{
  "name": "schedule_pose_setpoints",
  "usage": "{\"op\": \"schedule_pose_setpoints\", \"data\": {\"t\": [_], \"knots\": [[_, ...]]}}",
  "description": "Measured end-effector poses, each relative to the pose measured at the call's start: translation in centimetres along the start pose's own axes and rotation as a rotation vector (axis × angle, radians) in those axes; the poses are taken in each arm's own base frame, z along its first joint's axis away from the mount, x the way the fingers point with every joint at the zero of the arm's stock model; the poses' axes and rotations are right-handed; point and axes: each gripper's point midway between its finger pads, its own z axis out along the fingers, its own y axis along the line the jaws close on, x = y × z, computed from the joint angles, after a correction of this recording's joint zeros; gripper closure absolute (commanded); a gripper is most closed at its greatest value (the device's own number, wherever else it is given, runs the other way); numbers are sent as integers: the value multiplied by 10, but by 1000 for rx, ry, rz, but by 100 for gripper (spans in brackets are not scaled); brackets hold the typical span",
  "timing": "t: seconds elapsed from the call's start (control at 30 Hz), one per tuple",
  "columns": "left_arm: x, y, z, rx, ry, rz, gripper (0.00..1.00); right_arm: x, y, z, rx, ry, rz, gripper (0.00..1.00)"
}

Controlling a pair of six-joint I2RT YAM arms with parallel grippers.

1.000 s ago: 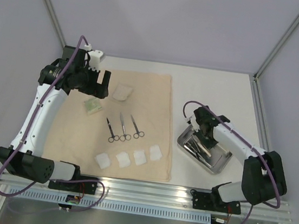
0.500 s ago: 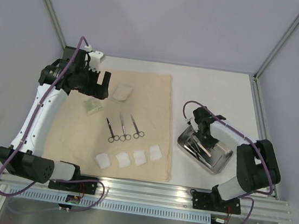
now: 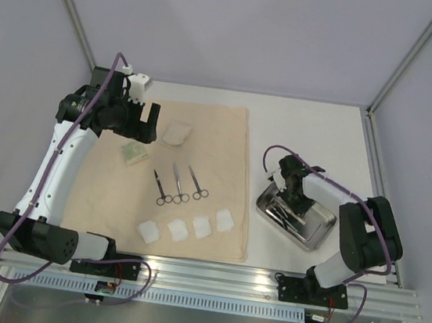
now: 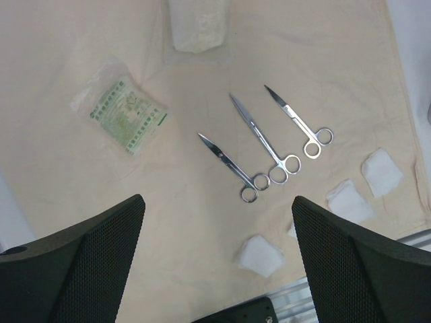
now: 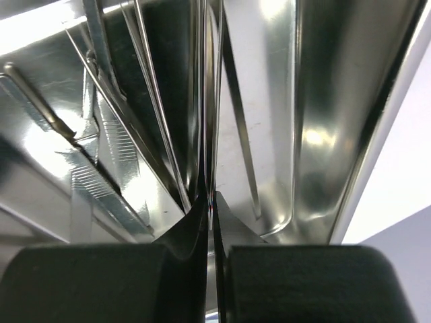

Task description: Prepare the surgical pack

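— Where do you have the tray?
— I see the tray [image 3: 319,236] on the table, right of the cloth sheet [image 3: 226,147].
— And on the sheet?
— Three scissors [image 3: 176,182] lie mid-sheet. The gauze squares [image 3: 178,230] are in a row nearer the bases, and a packet [image 3: 133,152] lies behind the scissors, leftward.

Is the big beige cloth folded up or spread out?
Spread out: the large beige cloth sheet lies flat with three metal scissors and four white gauze squares on it.
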Motion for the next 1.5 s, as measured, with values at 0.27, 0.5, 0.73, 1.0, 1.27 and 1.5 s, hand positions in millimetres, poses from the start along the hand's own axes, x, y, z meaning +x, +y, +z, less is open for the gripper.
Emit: {"op": "schedule_pose_setpoints", "data": {"t": [0.27,0.5,0.73,1.0,1.27,1.5], "knots": [[0,0,0,0,1,1,0,-3,4,-4,-20,-42,-4,81],[3,1,2,-1,9,5,0,-3,-2,-8,8,-45,1,64],[6,7,3,-30,19,15,0,-22,-19,-54,93,-167,26,54],[31,61,8,-189,79,-92,0,-107,-28,-164,194,-567,241,42],[80,119,-9,-456,137,-169,0,-216,71,-198,-9,-783,272,40],[114,146,-23,-592,171,-224,0,-276,122,-160,-77,-700,270,46]]}}
